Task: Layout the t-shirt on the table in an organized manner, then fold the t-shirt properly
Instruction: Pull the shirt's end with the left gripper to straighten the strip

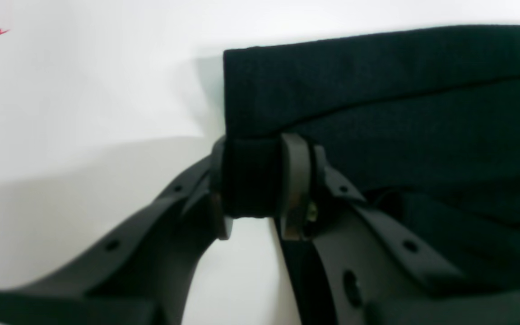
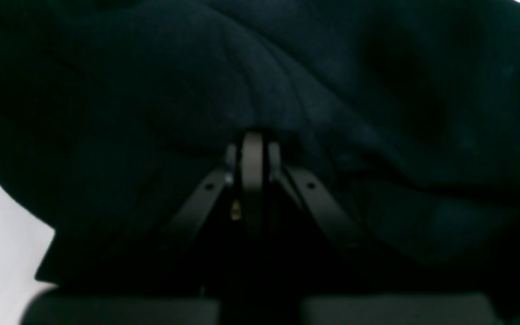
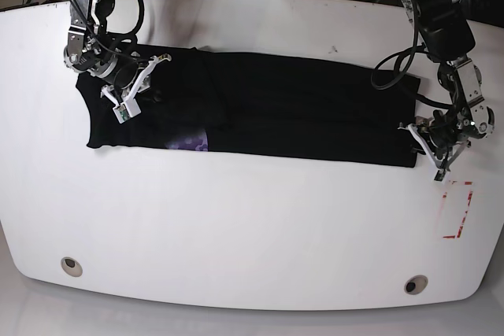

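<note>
The t-shirt (image 3: 299, 108) lies long from 9 to 3 o'clock on the bench (image 3: 236, 226); the left tool (image 1: 260, 180) pinches its 3 o'clock corner, and the right tool (image 2: 253, 158) is clamped on cloth at 9.

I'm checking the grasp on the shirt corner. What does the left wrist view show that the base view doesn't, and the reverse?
Left wrist only: the left end effector pinching a folded black edge of the t-shirt between its fingers.
Base only: the whole shirt lying long across the table, a purple patch, the right end effector and two grommets.
Both: black shirt, white table, red mark.
</note>
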Robot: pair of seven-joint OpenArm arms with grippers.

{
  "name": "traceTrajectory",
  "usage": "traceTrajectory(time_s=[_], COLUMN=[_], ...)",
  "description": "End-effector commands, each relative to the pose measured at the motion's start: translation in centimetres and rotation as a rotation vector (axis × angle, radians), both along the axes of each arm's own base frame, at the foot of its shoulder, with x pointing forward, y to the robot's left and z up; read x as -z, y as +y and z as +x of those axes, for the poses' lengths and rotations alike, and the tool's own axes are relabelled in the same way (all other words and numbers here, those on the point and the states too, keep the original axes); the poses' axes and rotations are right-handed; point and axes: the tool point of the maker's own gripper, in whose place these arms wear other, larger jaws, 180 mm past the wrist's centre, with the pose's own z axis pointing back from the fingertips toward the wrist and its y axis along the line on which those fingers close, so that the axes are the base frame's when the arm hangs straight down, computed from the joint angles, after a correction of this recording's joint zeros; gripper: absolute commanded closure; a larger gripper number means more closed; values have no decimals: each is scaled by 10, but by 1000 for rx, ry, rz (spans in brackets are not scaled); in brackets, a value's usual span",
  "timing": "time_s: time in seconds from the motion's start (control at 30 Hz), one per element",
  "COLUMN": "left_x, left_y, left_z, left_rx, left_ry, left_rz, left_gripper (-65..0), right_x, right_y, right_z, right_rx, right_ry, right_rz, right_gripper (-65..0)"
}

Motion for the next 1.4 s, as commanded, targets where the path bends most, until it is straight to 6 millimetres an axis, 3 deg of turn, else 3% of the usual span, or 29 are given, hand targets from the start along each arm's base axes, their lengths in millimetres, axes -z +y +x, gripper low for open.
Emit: traceTrajectory(time_s=[0.0,0.1,0.37,0.73,1.0,1.3,1.37], left_x=[-27,-38,-52,-40,-46,-49,-51], left_y=[10,20,21,23,23,23,23], left_z=[13,5,-5,-21,-29,-26,-23], left_rx=[-2,5,24,26,39,39,39], left_ry=[-74,-76,-103,-58,-64,-69,-76], left_rz=[33,92,156,165,202,204,203], left_gripper=[-132,-132,-132,-132,-132,-143,-171], right_x=[19,19,18,18,18,18,18], right_y=[-10,-10,-10,-10,-10,-10,-10], right_z=[-19,-19,-18,-17,-17,-17,-17], right_rx=[-30,-30,-30,-30,-30,-30,-30], right_ry=[102,102,101,98,98,98,98], right_rz=[-95,-95,-95,-93,-93,-93,-93], right_gripper=[-3,-3,-3,-3,-3,-3,-3])
